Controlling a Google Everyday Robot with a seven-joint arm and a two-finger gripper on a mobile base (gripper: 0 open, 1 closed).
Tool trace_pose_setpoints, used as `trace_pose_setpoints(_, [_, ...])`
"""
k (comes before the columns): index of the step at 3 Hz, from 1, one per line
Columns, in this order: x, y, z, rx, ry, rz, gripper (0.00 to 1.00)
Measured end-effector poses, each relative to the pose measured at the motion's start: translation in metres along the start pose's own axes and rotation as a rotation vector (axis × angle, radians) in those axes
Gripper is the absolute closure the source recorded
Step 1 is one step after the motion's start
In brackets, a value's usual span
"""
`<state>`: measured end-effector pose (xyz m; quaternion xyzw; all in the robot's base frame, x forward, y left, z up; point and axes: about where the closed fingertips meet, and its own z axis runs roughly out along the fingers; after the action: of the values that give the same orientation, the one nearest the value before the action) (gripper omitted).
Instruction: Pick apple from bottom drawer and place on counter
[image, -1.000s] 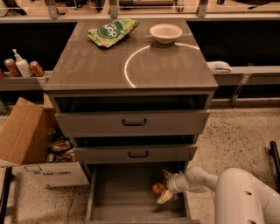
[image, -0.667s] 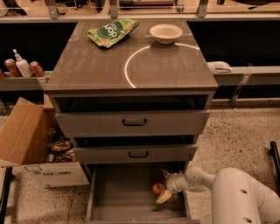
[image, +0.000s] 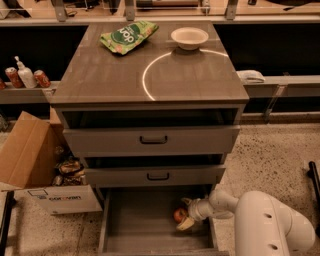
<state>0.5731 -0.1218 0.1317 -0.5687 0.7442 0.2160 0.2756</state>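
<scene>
The apple (image: 179, 215) is small, round and red with a paler patch. It sits on the flat grey floor of the bottom drawer (image: 140, 220), near the right wall. My fingers (image: 184, 224) are spread open on either side of it, one behind and one in front, with the apple in the gap. I cannot tell whether the pads touch its skin. My arm (image: 267, 227) is smooth, white and rounded, and it reaches in from the right over the drawer's edge.

Above, two shallower grey drawers (image: 150, 141) with thin black handles stand partly pulled out and overhang the back of the bottom drawer. The smooth grey-brown surface (image: 100, 75) carries a thin white arc (image: 146, 75), a crumpled green snack bag (image: 129, 36) and a round white bowl (image: 189, 37).

To the left an open cardboard box (image: 35, 165) rests on the speckled floor (image: 275, 160), its contents too dim to name. Two cans (image: 41, 78) and a pump bottle (image: 25, 75) stand on a side shelf. The bottom drawer's front is cut off by the frame's edge.
</scene>
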Motion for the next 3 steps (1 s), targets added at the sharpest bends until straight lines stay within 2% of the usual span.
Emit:
trace_pose_setpoints(2, [-0.003,0.008,0.001,-0.011,0.01,-0.017,0.64])
trace_pose_setpoints(3, [-0.02,0.021,-0.028,0.0,-0.013,-0.062,0.89])
